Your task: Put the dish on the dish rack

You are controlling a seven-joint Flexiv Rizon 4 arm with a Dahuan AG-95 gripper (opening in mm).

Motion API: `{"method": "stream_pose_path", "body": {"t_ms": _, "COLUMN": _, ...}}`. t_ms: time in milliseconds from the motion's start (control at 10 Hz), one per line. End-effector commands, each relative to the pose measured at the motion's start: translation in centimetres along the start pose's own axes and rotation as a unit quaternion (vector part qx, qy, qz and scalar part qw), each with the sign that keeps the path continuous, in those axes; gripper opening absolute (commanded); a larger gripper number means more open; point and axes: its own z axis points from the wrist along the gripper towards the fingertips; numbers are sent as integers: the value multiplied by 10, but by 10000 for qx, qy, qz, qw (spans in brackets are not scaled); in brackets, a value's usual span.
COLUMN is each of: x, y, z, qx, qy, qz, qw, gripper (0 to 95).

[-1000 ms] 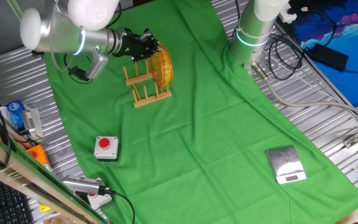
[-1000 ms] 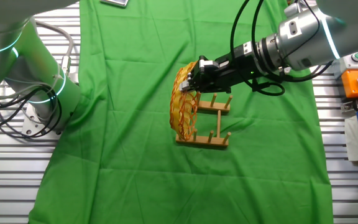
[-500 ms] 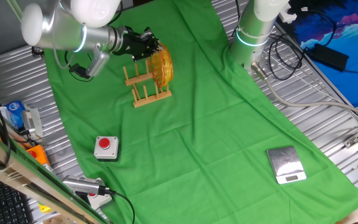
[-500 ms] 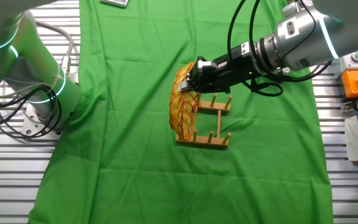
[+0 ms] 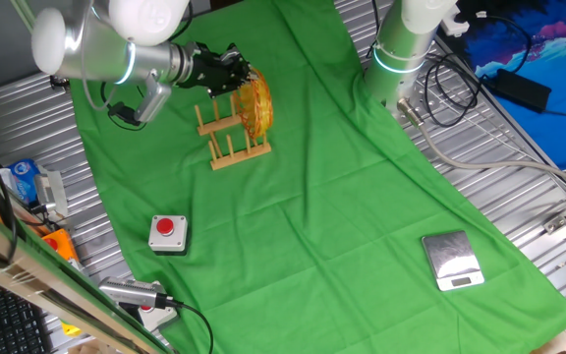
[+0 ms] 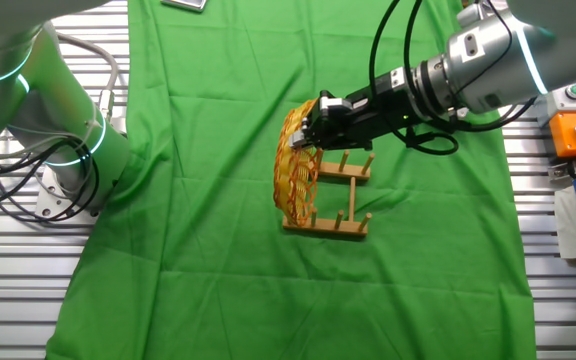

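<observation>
The dish (image 6: 294,168) stands up on its edge at the end of the dish rack (image 6: 334,196), at the side of the rack toward 9 o'clock in the other fixed view. It stands like that so its bottom edge can sit between the wooden pegs, which keep it from falling flat. The tool (image 6: 313,124) is at the top edge of the dish, at about 12 o'clock on the dish, and it seems to be pinched on that edge. I think it holds on there so the dish does not tip while it settles in the slot. The arm reaches down at a slant from 3 o'clock in that view, over the rack, so it stays clear of the pegs. In one fixed view the dish (image 5: 255,102) is on the 3 o'clock side of the rack (image 5: 230,132), with the tool (image 5: 236,76) at its top. The tabletop is covered by a green cloth (image 6: 218,260) with soft wrinkles. A red button box (image 5: 167,232) and a small silver scale (image 5: 452,261) lie on it, well apart from the rack. A second arm's base (image 5: 399,49) stands at the cloth's edge, near cables.
</observation>
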Motion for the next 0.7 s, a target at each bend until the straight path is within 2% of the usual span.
{"method": "stream_pose_path", "body": {"t_ms": 100, "x": 0, "y": 0, "z": 1, "qx": 17, "qy": -18, "qz": -20, "qw": 10000, "gripper": 0}}
{"method": "stream_pose_path", "body": {"t_ms": 200, "x": 0, "y": 0, "z": 1, "qx": 18, "qy": -23, "qz": -33, "qw": 10000, "gripper": 0}}
{"method": "stream_pose_path", "body": {"t_ms": 300, "x": 0, "y": 0, "z": 1, "qx": 18, "qy": -50, "qz": -86, "qw": 9999, "gripper": 190}}
{"method": "stream_pose_path", "body": {"t_ms": 500, "x": 0, "y": 0, "z": 1, "qx": 18, "qy": -70, "qz": -111, "qw": 9999, "gripper": 190}}
{"method": "stream_pose_path", "body": {"t_ms": 600, "x": 0, "y": 0, "z": 1, "qx": 18, "qy": -74, "qz": -117, "qw": 9999, "gripper": 380}}
{"method": "stream_pose_path", "body": {"t_ms": 700, "x": 0, "y": 0, "z": 1, "qx": 19, "qy": -80, "qz": -118, "qw": 9999, "gripper": 380}}
